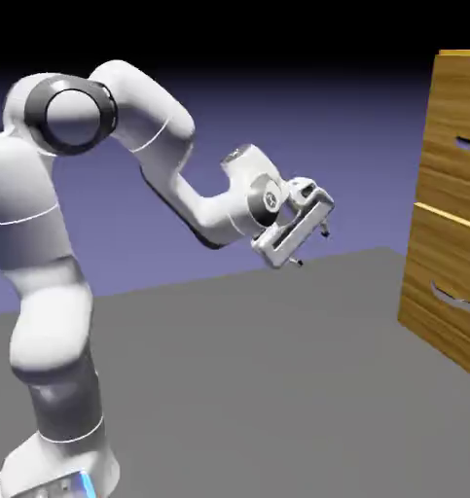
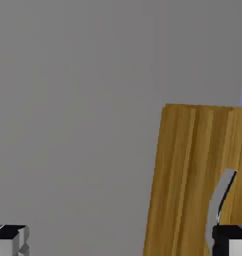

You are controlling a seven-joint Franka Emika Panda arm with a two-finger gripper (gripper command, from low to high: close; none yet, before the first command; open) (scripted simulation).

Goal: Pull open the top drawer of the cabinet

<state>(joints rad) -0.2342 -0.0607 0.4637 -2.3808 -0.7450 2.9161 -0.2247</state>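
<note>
From the exterior view, a white robot arm's two-finger gripper (image 1: 310, 245) hangs in open air above the grey tabletop (image 1: 277, 389), its fingers spread wide and holding nothing. Well apart, at the right edge, stands the tall golden-brown wood-grain cabinet (image 1: 451, 253); its top drawer (image 1: 454, 131) sits shut, silver handle (image 1: 469, 146) partly cut off.

In the hand view, a wood-grain drawer front (image 2: 188, 185) with a curved silver handle (image 2: 220, 197) fills the lower right; which drawer, I cannot tell.
</note>
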